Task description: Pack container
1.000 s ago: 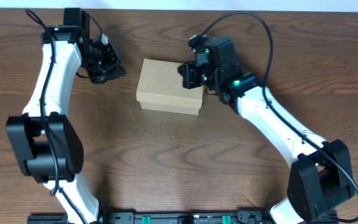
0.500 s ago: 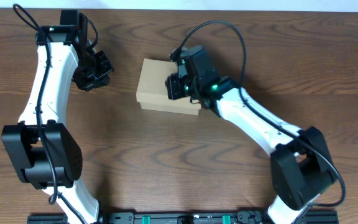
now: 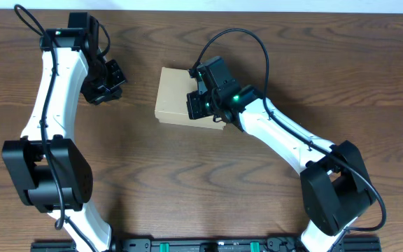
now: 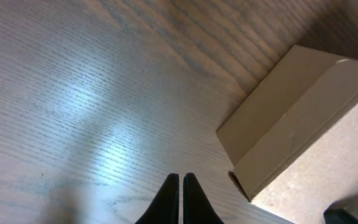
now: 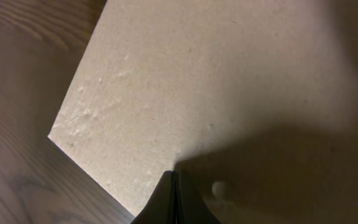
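Note:
The container (image 3: pixel 172 98) is a plain tan cardboard box with its flap lid down, at the table's middle. It fills most of the right wrist view (image 5: pixel 229 81) and shows at the right of the left wrist view (image 4: pixel 297 124). My right gripper (image 3: pixel 196 106) is shut and empty, right over the box's closed lid; its tips (image 5: pixel 173 180) hover close above the cardboard. My left gripper (image 3: pixel 103 87) is shut and empty, off to the box's left over bare wood; its fingertips (image 4: pixel 180 182) are pressed together.
Dark wood-grain table (image 3: pixel 187 182) all round the box. The two arm bases stand at the front edge, left (image 3: pixel 47 171) and right (image 3: pixel 338 199). A black rail runs along the front edge (image 3: pixel 201 245).
My right gripper has come down lower over the box's lid and a little toward the front edge. My left gripper has drawn back a little to the left, away from the box.

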Motion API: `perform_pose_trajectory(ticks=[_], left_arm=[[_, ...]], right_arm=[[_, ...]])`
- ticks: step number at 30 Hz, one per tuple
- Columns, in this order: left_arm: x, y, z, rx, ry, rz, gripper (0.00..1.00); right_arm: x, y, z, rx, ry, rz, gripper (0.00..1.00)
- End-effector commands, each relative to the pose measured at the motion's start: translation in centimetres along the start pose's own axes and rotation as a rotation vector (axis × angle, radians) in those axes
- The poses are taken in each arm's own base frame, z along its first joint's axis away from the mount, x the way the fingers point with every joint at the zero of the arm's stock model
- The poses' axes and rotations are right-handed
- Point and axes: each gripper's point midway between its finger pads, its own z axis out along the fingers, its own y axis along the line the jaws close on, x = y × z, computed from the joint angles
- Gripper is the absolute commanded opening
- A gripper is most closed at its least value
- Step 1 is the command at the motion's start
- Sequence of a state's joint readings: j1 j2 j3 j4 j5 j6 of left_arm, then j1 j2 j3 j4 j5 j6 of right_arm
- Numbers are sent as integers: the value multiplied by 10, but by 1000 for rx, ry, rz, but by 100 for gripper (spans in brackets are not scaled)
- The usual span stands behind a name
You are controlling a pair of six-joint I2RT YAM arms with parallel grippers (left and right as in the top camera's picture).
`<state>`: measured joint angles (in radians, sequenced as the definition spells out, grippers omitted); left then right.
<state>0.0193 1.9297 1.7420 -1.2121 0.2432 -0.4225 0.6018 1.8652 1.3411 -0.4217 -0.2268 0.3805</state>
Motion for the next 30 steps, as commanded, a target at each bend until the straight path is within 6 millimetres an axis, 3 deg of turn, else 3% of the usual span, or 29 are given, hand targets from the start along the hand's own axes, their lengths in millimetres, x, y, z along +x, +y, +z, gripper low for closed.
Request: perform_pose_trajectory(ticks=[1,4,6,8,10,11,17,21,27,30], left_arm=[[0,0,-12,-8,-16,-10,5],[2,-2,-23,-11,-12,-11,5],[2,-5,-34,-8,-18,-10,12],[1,-9,-45,1,-26,-7,29],[2,-14,-58,15,-29,-4,80],[3,-16,-64,20,-29,-4,96],[7,-25,-91,42,-43,1,96],[14,-39,-108,123,-26,64,96],[17,-49,-148,163,-137,192,96],[22,-42,-176,122,-241,243,96]], right_arm=[[9,18,5,-96,45,-61,1],[-12,34,-13,-138,-9,-82,4],[-25,42,-25,-149,-41,-114,40],[-36,49,-36,-153,-60,-156,99],[-45,56,-49,-153,-70,-206,98],[-49,59,-54,-153,-74,-223,99],[-77,69,-89,-139,-138,-266,99],[-87,65,-117,-133,-179,-268,99],[-80,45,-183,-73,-213,-381,99],[-72,33,-215,-9,-228,-410,99]])
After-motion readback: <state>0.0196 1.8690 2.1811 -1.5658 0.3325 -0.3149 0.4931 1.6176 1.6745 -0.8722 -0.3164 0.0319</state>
